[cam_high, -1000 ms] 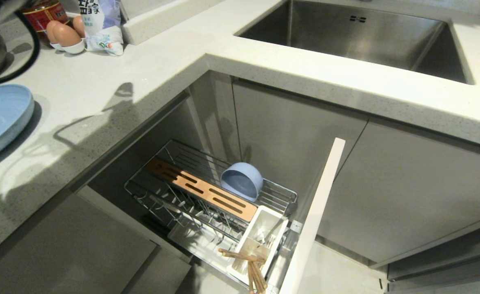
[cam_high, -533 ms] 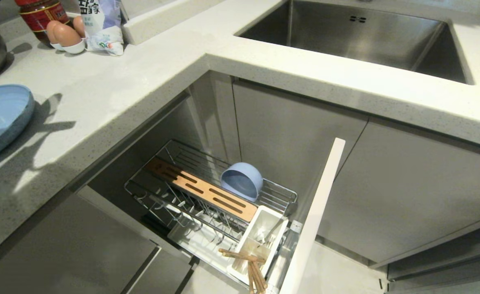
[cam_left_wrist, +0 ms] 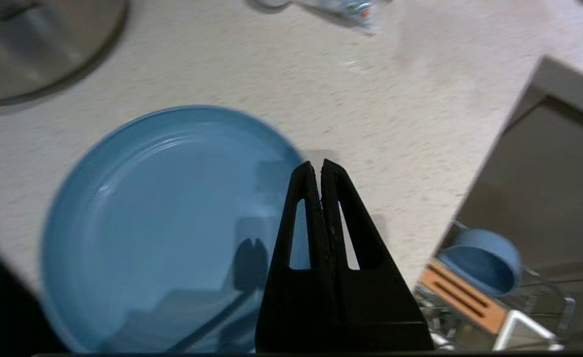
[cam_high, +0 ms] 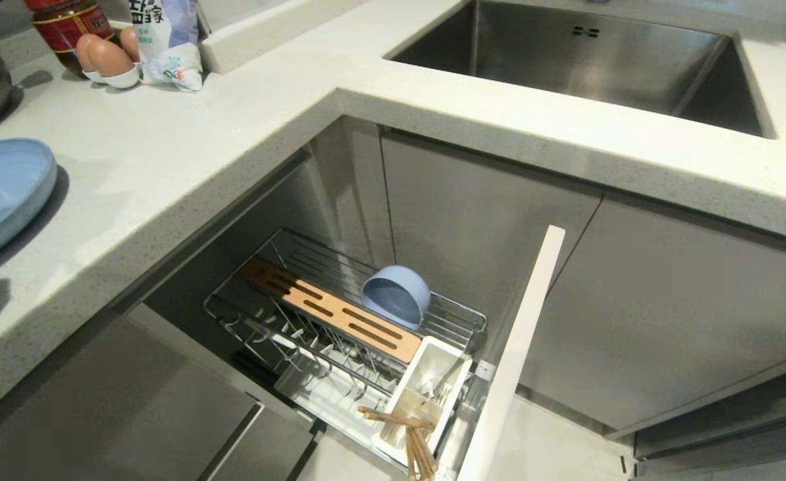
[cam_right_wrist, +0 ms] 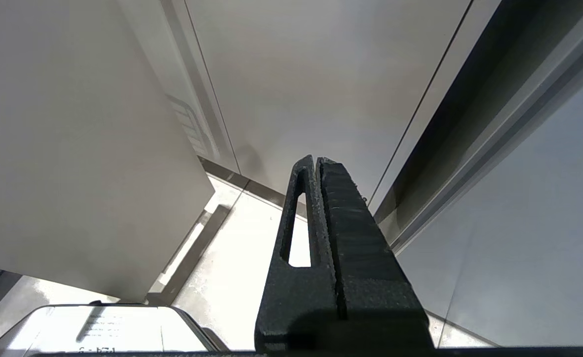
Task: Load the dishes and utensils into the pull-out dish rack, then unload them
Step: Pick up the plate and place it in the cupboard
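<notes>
White packet shows large dark characters, unreadable here.

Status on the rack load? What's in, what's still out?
In: bowl sits in the pull-out dish rack; chopsticks stand in its white caddy.
In hand: nothing. Left gripper is shut and empty above the plate.
Left: the plate, on the counter, then unloading. Right gripper is shut, down by the cabinets.

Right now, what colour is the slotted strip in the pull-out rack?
The slotted strip is light orange-brown wood with dark slots; the head view shows it best.
</notes>
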{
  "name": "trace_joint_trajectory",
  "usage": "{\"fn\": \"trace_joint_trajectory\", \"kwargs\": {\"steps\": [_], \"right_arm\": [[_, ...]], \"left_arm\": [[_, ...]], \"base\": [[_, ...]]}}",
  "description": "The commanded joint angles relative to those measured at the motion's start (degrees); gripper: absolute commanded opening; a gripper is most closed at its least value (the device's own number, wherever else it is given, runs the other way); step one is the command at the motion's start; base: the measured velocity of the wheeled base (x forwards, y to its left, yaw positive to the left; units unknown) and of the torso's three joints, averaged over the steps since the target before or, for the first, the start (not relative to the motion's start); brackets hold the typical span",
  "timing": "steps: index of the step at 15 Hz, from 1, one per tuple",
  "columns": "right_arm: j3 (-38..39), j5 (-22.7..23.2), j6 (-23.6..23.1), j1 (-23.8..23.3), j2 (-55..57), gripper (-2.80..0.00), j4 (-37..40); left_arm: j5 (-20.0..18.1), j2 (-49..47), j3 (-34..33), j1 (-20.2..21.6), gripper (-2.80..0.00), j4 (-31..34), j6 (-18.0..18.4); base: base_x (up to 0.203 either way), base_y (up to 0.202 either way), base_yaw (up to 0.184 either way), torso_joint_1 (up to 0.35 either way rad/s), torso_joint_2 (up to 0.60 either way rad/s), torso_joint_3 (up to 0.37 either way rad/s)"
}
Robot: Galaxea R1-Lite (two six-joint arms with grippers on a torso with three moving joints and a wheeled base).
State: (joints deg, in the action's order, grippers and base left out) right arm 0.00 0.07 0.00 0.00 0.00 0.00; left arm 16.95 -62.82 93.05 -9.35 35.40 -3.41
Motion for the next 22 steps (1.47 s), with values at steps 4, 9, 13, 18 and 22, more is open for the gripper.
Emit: {"fn": "trace_joint_trajectory", "kwargs": {"steps": [4,9,13,18,22], "right_arm": [[0.00,0.01,0.00,0.00,0.00,-2.80,0.00],[0.00,0.01,0.00,0.00,0.00,-2.80,0.00],[0.00,0.01,0.00,0.00,0.00,-2.80,0.00],[0.00,0.01,0.00,0.00,0.00,-2.80,0.00],[0.00,0.01,0.00,0.00,0.00,-2.80,0.00]], "left_arm": [[11.08,-1.46,-2.57,0.47,-2.80,-1.96,2.24],[18.46,-6.42,-3.86,0.39,0.00,-1.65,2.34],[18.30,-9.41,-3.67,0.39,0.00,-1.76,2.06],[16.01,-12.85,-3.58,0.39,0.00,-1.65,1.30],[13.20,-15.11,-3.58,0.47,0.00,-1.34,1.12]], "base": [[0.000,0.000,0.000,0.000,0.00,0.000],[0.000,0.000,0.000,0.000,0.00,0.000],[0.000,0.000,0.000,0.000,0.00,0.000],[0.000,0.000,0.000,0.000,0.00,0.000],[0.000,0.000,0.000,0.000,0.00,0.000]]}}
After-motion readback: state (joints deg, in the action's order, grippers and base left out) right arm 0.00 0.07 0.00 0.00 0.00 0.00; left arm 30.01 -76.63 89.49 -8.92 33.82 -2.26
